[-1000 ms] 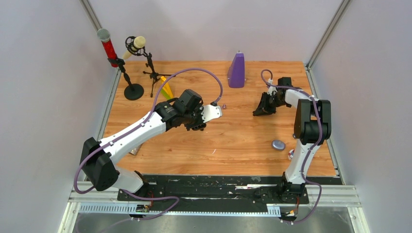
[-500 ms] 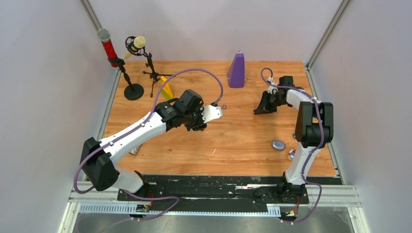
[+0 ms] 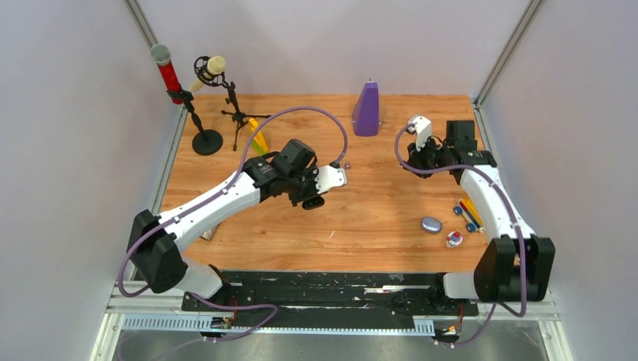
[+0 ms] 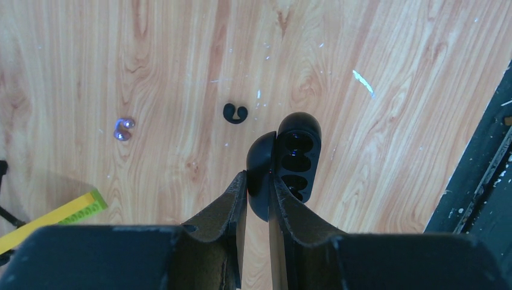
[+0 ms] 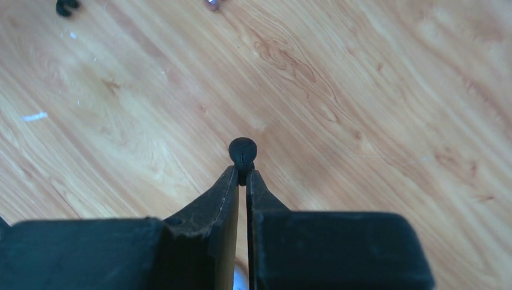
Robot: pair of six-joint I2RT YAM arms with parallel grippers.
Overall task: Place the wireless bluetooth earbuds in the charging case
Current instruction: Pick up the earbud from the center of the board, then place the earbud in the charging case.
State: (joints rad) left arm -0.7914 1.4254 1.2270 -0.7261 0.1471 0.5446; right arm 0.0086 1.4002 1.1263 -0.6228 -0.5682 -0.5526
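Note:
My left gripper (image 4: 258, 176) is shut on the lid of an open black charging case (image 4: 294, 158) and holds it above the wood, its empty sockets showing. One black earbud (image 4: 235, 113) and a pale purple earbud (image 4: 123, 128) lie on the table beyond it. My right gripper (image 5: 241, 172) is shut on another black earbud (image 5: 243, 150), pinched at the fingertips and clear of the table. In the top view the left gripper (image 3: 314, 197) is mid-table. The right gripper (image 3: 416, 159) is at the back right.
A closed pale purple oval case (image 3: 430, 224) lies near the right arm, with small coloured toys (image 3: 468, 213) beside it. A purple cone-shaped block (image 3: 366, 109) stands at the back. Two microphones on stands (image 3: 207, 139) and a yellow piece (image 3: 258, 135) occupy the back left.
The right gripper has closed on the black earbud and lifted it off the table, and the right arm's elbow has swung out to the right. The left arm has shifted only slightly.

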